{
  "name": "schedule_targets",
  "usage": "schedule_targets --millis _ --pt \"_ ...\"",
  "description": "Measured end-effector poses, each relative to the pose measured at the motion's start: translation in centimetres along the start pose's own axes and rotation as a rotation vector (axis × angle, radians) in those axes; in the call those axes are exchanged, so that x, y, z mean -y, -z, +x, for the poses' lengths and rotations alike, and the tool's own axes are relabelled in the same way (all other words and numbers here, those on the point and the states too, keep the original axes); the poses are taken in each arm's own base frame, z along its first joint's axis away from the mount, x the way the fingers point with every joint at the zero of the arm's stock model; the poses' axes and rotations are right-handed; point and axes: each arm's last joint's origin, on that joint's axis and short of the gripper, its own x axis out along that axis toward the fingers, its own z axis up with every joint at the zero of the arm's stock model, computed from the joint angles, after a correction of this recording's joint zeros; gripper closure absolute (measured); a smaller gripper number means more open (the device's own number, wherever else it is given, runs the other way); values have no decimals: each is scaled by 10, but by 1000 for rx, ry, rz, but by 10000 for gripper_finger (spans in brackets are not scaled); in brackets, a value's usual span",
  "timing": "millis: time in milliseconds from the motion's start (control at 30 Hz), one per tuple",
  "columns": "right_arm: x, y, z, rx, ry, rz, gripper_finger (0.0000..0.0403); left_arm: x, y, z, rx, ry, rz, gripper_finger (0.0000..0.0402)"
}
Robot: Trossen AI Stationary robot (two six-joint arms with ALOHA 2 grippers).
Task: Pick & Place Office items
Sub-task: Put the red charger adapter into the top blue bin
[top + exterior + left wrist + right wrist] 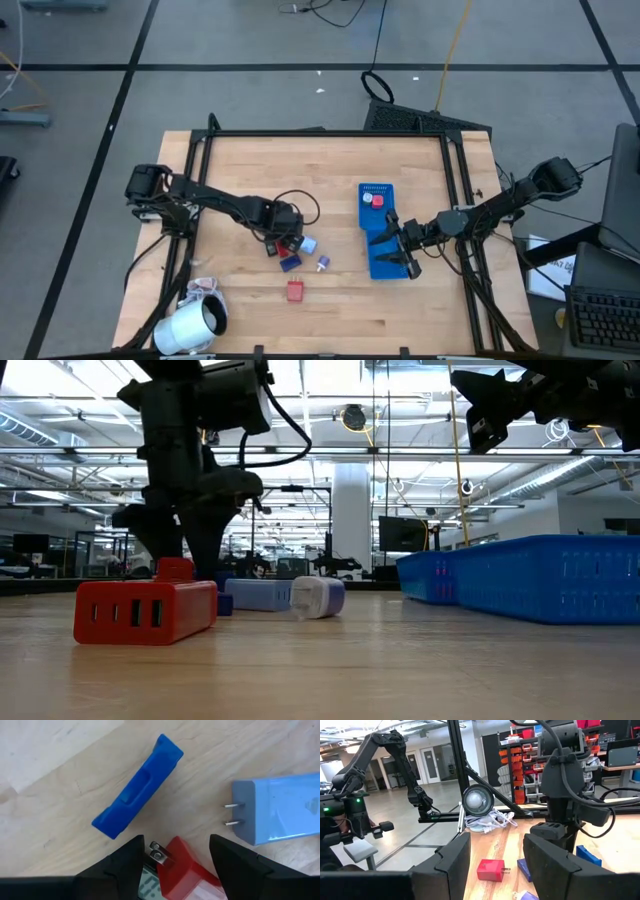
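Note:
Several small office items lie left of the table's middle: a red charger [296, 290], a dark blue block [290, 262], a light blue plug block [308, 243], a white plug [322, 264] and a red piece [180, 865] with metal prongs. My left gripper [280, 238] hangs over them, open [175, 842], one finger on each side of the red piece. The dark blue block [137, 785] and the light blue plug block [280, 810] lie flat just beyond it. My right gripper [408, 255] is open [495, 850] above the blue tray [380, 262], which holds a red item and a white one [372, 200]. My left gripper points down with its fingers [125, 862] on either side of the red piece's pronged end [159, 854]. Whether either finger touches it, I cannot tell. The piece lies on the table.
A big white roll [190, 325] with a cable bundle lies at the near left corner. The blue tray [540, 585] stands right of centre, lengthwise from near to far. Bare wood shows along the far half of the table and near its front edge.

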Motion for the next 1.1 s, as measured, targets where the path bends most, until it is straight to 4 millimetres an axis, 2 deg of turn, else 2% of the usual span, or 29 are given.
schedule_targets --millis 333,767,1100 --pt "0 0 0 -2 1 0 232 -1 2 -1 -79 17 -48 176" --pt "0 0 0 -3 1 0 232 1 11 -11 -73 23 -144 176" --pt "0 0 0 -3 1 17 232 0 15 -7 -16 -47 -189 176"
